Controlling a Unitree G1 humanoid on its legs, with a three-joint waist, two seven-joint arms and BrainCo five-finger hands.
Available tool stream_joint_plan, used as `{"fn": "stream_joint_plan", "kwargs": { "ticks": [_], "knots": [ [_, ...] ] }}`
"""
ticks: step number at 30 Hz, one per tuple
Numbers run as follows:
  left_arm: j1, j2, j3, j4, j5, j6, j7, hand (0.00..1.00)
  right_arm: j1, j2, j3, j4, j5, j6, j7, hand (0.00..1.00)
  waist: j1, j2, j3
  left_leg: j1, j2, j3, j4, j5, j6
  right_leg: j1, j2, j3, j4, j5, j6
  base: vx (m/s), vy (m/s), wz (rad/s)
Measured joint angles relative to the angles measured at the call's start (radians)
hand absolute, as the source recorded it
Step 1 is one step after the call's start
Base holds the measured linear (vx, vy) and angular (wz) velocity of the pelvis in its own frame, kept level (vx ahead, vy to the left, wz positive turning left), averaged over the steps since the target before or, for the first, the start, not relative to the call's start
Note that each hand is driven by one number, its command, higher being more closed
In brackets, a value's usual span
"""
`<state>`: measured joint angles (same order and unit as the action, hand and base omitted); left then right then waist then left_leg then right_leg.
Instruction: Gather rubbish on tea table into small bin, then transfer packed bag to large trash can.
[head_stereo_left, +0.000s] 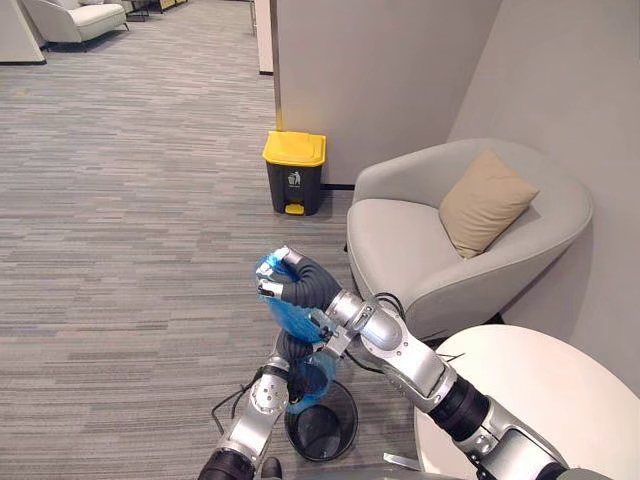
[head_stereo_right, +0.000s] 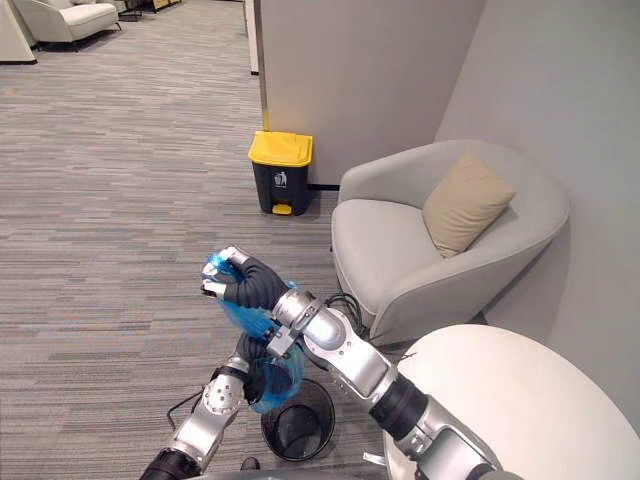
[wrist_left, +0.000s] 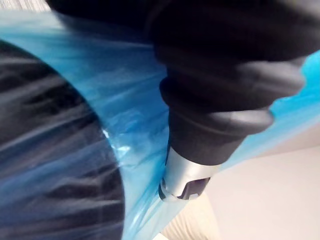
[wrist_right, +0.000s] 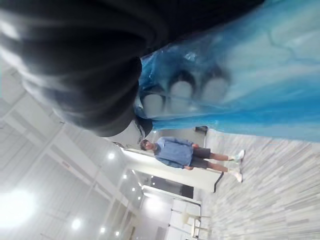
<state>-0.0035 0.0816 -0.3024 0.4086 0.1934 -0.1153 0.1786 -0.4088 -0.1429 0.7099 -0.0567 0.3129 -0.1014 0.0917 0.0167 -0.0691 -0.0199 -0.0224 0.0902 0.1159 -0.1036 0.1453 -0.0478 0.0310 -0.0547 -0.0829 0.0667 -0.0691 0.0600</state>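
A blue plastic bag (head_stereo_left: 293, 316) hangs stretched between my two hands, above a small black bin (head_stereo_left: 325, 436) on the carpet. My right hand (head_stereo_left: 290, 283) is highest, its fingers curled round the bag's bunched top; the right wrist view shows them through the blue film (wrist_right: 210, 75). My left hand (head_stereo_left: 293, 350) sits lower, against the bag's bulging body, partly wrapped in plastic. The left wrist view shows the bag (wrist_left: 130, 100) and my left hand's dark, silver-tipped finger. The large trash can (head_stereo_left: 294, 172), dark with a yellow lid, stands by the wall corner across the carpet.
A round white tea table (head_stereo_left: 540, 400) is at lower right. A grey armchair (head_stereo_left: 420, 240) with a tan cushion (head_stereo_left: 485, 200) stands between it and the large can. Open carpet spreads to the left. A person (wrist_right: 185, 152) stands far off.
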Motion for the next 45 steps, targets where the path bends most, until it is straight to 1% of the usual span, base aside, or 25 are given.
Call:
{"fn": "stream_joint_plan", "kwargs": {
  "ticks": [3,7,10,11,13,14,16,17,19,21,23,24,28,32,35,37,40,42,43,45],
  "knots": [
    [-0.002,0.0,0.0,0.003,-0.036,0.0,-0.001,1.0,0.0,0.018,0.0,0.0,0.0,-0.001,0.003,1.0,-0.001,0.0,0.0,0.0,0.0,0.001,0.0,0.0,0.0,-0.001,0.0,0.001,0.0,0.0,0.0,0.0,0.0,0.0],
    [-0.002,0.0,0.0,-0.003,-0.072,0.0,-0.003,1.0,0.001,0.017,0.0,0.0,-0.002,-0.007,0.022,1.0,-0.002,0.005,0.004,0.0,-0.001,0.001,0.0,0.0,0.0,-0.001,-0.001,0.001,0.0,0.0,0.0,0.0,0.0,0.0],
    [-0.002,0.001,0.0,-0.024,-0.084,0.0,-0.005,1.0,0.018,0.018,-0.002,-0.001,-0.012,-0.022,0.035,1.0,-0.002,0.008,0.006,0.0,-0.001,0.001,0.0,-0.005,-0.007,-0.001,-0.002,0.001,0.0,-0.001,-0.002,0.0,0.0,0.0],
    [-0.001,0.001,0.0,-0.03,-0.086,0.0,-0.006,1.0,0.026,0.017,-0.004,-0.002,-0.021,-0.029,0.042,0.0,-0.002,0.007,0.006,-0.001,-0.001,0.001,0.0,-0.005,-0.007,-0.001,-0.003,0.001,0.0,-0.002,-0.002,0.0,0.0,0.0],
    [-0.001,0.001,0.0,-0.055,-0.093,0.0,-0.011,1.0,0.056,0.015,-0.008,-0.006,-0.064,-0.043,0.051,0.0,-0.002,0.007,0.01,-0.001,-0.001,0.001,0.0,-0.005,-0.007,-0.001,-0.004,0.001,0.0,-0.002,-0.003,0.0,0.0,0.0],
    [-0.001,0.001,0.0,-0.072,-0.095,0.0,-0.024,1.0,0.082,0.012,-0.009,-0.006,-0.103,-0.047,0.057,0.0,-0.002,0.007,0.011,-0.004,-0.001,0.001,0.0,-0.006,-0.007,-0.003,-0.004,0.001,0.0,-0.002,-0.003,0.0,0.0,0.0],
    [-0.001,0.001,0.0,-0.092,-0.095,0.0,-0.025,1.0,0.107,0.001,-0.012,-0.006,-0.171,-0.05,0.059,0.0,-0.002,0.007,0.013,-0.005,-0.001,0.001,0.0,-0.006,-0.007,-0.003,-0.004,0.0,-0.001,-0.003,-0.003,0.0,0.0,0.0],
    [-0.001,0.001,0.002,-0.111,-0.095,-0.001,-0.025,1.0,0.13,-0.013,-0.026,-0.006,-0.224,-0.051,0.06,0.0,-0.001,0.007,0.013,-0.006,-0.002,0.0,0.0,-0.006,-0.007,-0.003,-0.004,0.0,-0.001,-0.003,-0.003,0.0,0.0,0.0],
    [0.0,0.002,0.005,-0.135,-0.094,-0.004,-0.025,1.0,0.154,-0.031,-0.057,-0.006,-0.295,-0.055,0.052,0.0,-0.002,0.007,0.016,-0.006,-0.002,0.0,0.0,-0.006,-0.007,-0.003,-0.004,0.0,-0.001,-0.003,-0.003,0.0,0.0,0.0],
    [0.005,0.001,0.023,-0.165,-0.094,-0.01,-0.025,1.0,0.187,-0.067,-0.104,-0.006,-0.377,-0.072,0.037,0.0,-0.002,0.009,0.024,-0.006,-0.003,0.0,0.0,-0.005,-0.007,-0.003,-0.003,0.0,-0.001,-0.003,-0.003,0.0,0.0,0.0],
    [0.009,0.001,0.037,-0.174,-0.094,-0.013,-0.025,1.0,0.213,-0.089,-0.127,-0.006,-0.417,-0.081,0.03,0.0,-0.003,0.01,0.027,-0.006,-0.003,0.0,0.0,-0.005,-0.007,-0.003,-0.002,0.0,-0.001,-0.004,-0.005,0.0,0.0,0.0],
    [0.014,0.002,0.049,-0.175,-0.095,-0.016,-0.025,1.0,0.243,-0.112,-0.141,-0.006,-0.462,-0.089,0.02,0.0,-0.003,0.01,0.027,-0.006,-0.003,0.0,0.0,-0.006,-0.007,-0.003,-0.001,0.0,-0.001,-0.005,-0.006,0.0,0.0,0.0],
    [0.051,0.003,0.082,-0.185,-0.095,-0.019,-0.025,1.0,0.31,-0.159,-0.194,-0.006,-0.546,-0.09,0.015,0.0,-0.003,0.016,0.033,-0.005,-0.001,0.001,0.001,-0.004,-0.005,-0.004,0.001,0.001,-0.001,-0.007,-0.008,0.0,0.0,0.0],
    [0.078,0.004,0.124,-0.186,-0.1,-0.019,-0.026,1.0,0.355,-0.183,-0.277,-0.006,-0.589,-0.094,0.008,0.0,-0.003,0.018,0.039,-0.004,-0.001,0.002,0.001,-0.005,-0.006,-0.003,0.0,0.002,-0.001,-0.007,-0.008,0.0,0.0,0.0],
    [0.105,0.005,0.196,-0.212,-0.101,-0.019,-0.025,1.0,0.377,-0.188,-0.364,-0.01,-0.604,-0.101,-0.02,0.0,-0.006,0.019,0.054,-0.001,-0.003,0.006,0.0,-0.007,-0.008,-0.003,0.003,0.004,0.0,-0.007,-0.007,0.0,0.0,0.0],
    [0.125,0.003,0.251,-0.223,-0.101,-0.019,-0.025,1.0,0.407,-0.188,-0.46,-0.037,-0.616,-0.109,-0.035,0.0,-0.005,0.021,0.056,0.0,-0.007,0.006,0.0,-0.007,-0.008,-0.003,0.002,0.004,0.0,-0.008,-0.005,0.0,0.0,0.0],
    [0.155,0.002,0.311,-0.229,-0.102,-0.019,-0.024,1.0,0.423,-0.186,-0.526,-0.08,-0.62,-0.117,-0.071,0.0,-0.007,0.022,0.057,0.0,-0.008,0.006,0.0,-0.007,-0.007,-0.003,0.001,0.004,-0.001,-0.008,-0.005,0.0,0.0,0.0],
    [0.175,0.001,0.353,-0.229,-0.103,-0.019,-0.024,1.0,0.45,-0.171,-0.581,-0.088,-0.62,-0.125,-0.087,0.0,-0.007,0.022,0.057,0.0,-0.008,0.006,0.0,-0.007,-0.007,-0.003,0.001,0.003,-0.002,-0.008,-0.005,0.0,0.0,0.0],
    [0.181,0.001,0.354,-0.23,-0.103,-0.019,-0.024,1.0,0.456,-0.166,-0.591,-0.088,-0.62,-0.125,-0.09,0.0,-0.007,0.023,0.057,0.0,-0.008,0.006,0.0,-0.007,-0.007,-0.003,0.001,0.003,-0.003,-0.008,-0.005,0.0,0.0,0.0],
    [0.204,-0.003,0.377,-0.229,-0.103,-0.018,-0.025,1.0,0.496,-0.128,-0.643,-0.084,-0.616,-0.124,-0.094,0.0,-0.009,0.025,0.058,0.0,-0.009,0.006,0.0,-0.008,-0.008,-0.002,0.0,0.002,-0.004,-0.008,-0.005,0.0,0.0,0.0]
  ]
}}
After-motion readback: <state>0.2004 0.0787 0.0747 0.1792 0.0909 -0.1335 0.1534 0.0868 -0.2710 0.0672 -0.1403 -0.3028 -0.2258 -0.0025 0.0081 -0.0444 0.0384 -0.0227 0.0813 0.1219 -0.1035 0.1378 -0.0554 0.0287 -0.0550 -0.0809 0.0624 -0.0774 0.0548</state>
